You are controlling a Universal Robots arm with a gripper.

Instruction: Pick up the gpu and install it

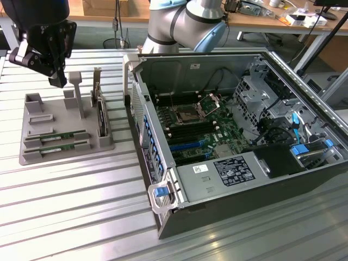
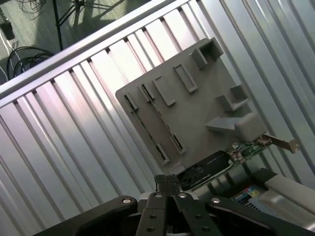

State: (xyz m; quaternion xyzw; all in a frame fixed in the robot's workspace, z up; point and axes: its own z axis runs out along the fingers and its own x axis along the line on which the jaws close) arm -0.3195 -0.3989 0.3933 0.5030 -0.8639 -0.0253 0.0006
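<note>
A RAM module (image 1: pixel 57 135), a long thin green stick, stands on edge in a slot of the grey tray (image 1: pixel 32 155) on the exterior view's left. A second, similar stick (image 1: pixel 61 145) sits in the slot beside it. Both sticks show edge-on in the wrist view (image 2: pixel 146 129) (image 2: pixel 162 118). My gripper (image 1: pixel 56 76) hangs above the tray's far end, well clear of the sticks. Its fingertips (image 2: pixel 167 183) are pressed together with nothing between them. The open computer case (image 1: pixel 163 201) lies on the exterior view's right, its green motherboard (image 1: pixel 190 128) exposed.
A dark upright expansion card (image 1: pixel 101 117) with a metal bracket (image 2: pixel 283 142) stands in the tray next to the case wall. Grey posts (image 1: pixel 76 92) rise from the tray. The ribbed metal table (image 1: pixel 81 217) stretches in front. Cables lie on the floor (image 2: pixel 19 54) past the table edge.
</note>
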